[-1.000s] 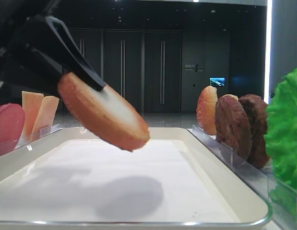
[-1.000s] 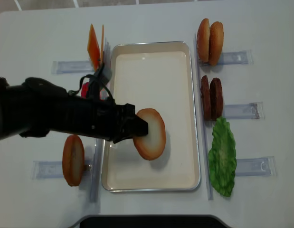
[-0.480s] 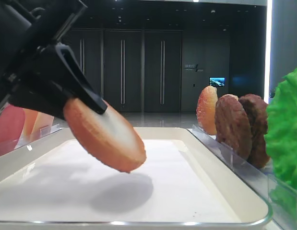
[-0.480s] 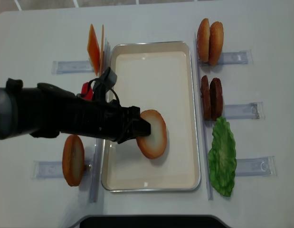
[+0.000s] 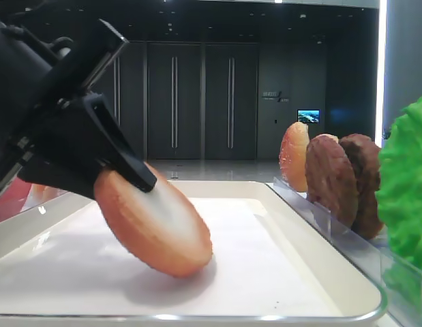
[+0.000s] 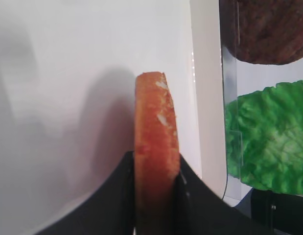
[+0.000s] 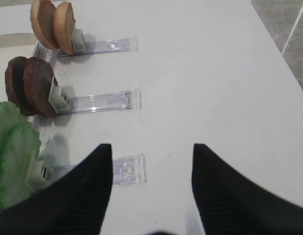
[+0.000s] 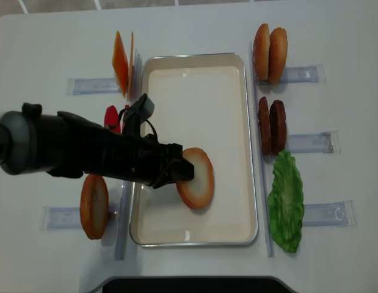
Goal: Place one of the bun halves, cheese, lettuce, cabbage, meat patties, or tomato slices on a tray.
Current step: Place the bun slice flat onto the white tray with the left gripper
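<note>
My left gripper [image 8: 178, 171] is shut on a bun half [image 8: 196, 177] with a golden crust and a pale cut face. The bun tilts over the cream-white tray [image 8: 195, 91], its lower edge down on the liner [image 5: 265, 272]. In the left wrist view the bun half [image 6: 154, 127] stands edge-on between both black fingers [image 6: 123, 191]. My right gripper [image 7: 151, 149] is open and empty above bare table, right of the lettuce [image 7: 11, 147].
Right of the tray stand two bun halves [image 8: 269, 44], two meat patties [image 8: 271, 125] and the lettuce [image 8: 286, 201] in clear holders. On the left are cheese [image 8: 121, 61], a tomato slice [image 8: 111, 116] and another bun half [image 8: 94, 206].
The left gripper has come down with the bun half, from hanging above the tray to its lower edge meeting the liner. The right gripper's earlier state is not shown.
</note>
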`<action>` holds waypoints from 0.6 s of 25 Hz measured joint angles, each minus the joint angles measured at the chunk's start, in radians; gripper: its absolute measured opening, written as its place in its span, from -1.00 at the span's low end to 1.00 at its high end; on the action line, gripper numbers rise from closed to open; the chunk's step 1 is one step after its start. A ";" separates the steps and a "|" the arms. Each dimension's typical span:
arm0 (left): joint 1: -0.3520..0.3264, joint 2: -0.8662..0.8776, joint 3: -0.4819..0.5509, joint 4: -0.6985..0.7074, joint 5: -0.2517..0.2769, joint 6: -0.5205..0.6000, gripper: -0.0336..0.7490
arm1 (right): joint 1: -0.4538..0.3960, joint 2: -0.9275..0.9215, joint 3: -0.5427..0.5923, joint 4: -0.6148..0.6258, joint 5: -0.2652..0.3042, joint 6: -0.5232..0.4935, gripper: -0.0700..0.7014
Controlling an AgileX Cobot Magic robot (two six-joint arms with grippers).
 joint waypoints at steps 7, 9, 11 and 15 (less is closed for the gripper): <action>0.000 0.007 -0.003 -0.056 0.022 0.046 -0.57 | 0.000 0.000 0.000 0.000 0.000 0.000 0.10; 0.000 0.007 -0.003 -0.056 0.022 0.047 -0.57 | 0.000 0.000 0.000 0.000 0.000 0.000 0.10; 0.000 0.007 -0.003 -0.056 0.022 0.048 -0.57 | 0.000 0.000 0.000 0.000 0.000 0.000 0.10; 0.000 0.007 -0.003 -0.052 0.023 0.048 -0.57 | 0.000 0.000 0.000 0.000 0.000 0.000 0.10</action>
